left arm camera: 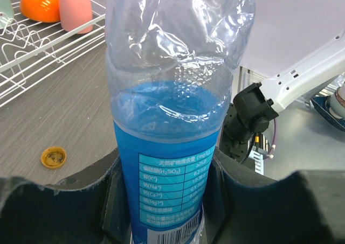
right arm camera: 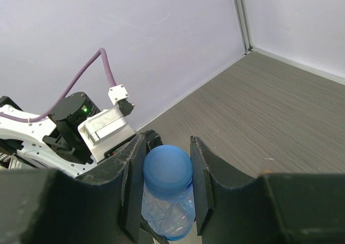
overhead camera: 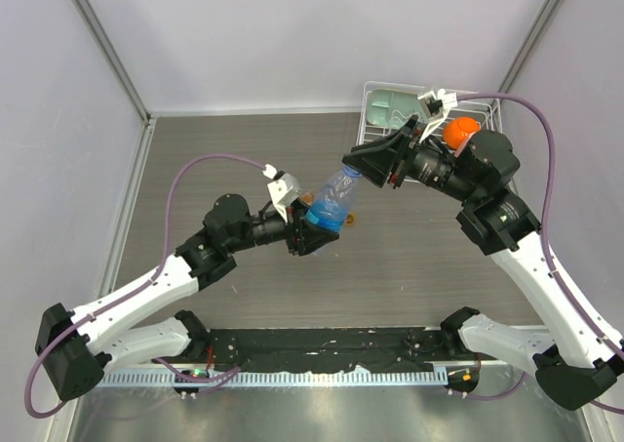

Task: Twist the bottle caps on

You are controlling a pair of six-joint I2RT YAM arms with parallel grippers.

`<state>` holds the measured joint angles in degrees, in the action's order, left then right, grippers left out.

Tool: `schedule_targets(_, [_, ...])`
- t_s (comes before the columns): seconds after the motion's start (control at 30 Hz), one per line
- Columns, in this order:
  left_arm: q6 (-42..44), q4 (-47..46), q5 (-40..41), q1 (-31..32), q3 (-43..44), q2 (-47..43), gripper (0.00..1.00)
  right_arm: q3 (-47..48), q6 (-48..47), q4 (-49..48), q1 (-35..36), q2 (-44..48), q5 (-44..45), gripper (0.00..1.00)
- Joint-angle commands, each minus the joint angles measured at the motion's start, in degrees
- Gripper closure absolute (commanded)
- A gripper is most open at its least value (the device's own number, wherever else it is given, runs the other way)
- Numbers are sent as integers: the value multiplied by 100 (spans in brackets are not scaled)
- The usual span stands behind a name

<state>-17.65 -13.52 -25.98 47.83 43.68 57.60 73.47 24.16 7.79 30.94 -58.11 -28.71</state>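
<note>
A clear bottle [overhead camera: 336,200] with a blue label hangs tilted above the table between both arms. My left gripper [overhead camera: 314,227] is shut on its labelled lower body [left arm camera: 170,168], one finger on each side. The blue cap [right arm camera: 167,170] sits on the bottle's neck, and my right gripper [overhead camera: 366,169] is shut on it, its pads [right arm camera: 133,185] against the cap's sides. The orange-amber cap [left arm camera: 53,157] lies loose on the table, to the left of the bottle in the left wrist view.
A white wire rack [overhead camera: 375,120] stands at the back right with an orange bowl [overhead camera: 460,130] and a pale green item [overhead camera: 395,103] in it. The left wrist view shows the rack [left arm camera: 32,50] holding a pink cup [left arm camera: 75,7]. Pale walls enclose the table.
</note>
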Motion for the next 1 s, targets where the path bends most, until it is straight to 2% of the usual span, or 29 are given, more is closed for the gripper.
schedule_targets(0.0, [-37, -388, 75, -46, 0, -179, 97, 79, 18, -164, 96, -8, -91, 74])
schedule_targets(0.5, [-81, -292, -399, -55, -35, -267, 98, 141, -711, -14, 325, -25, 840, 74])
schedule_targets(0.97, [-142, -371, -180, -81, -35, -337, 100, -35, -790, 91, 351, 63, 709, 74])
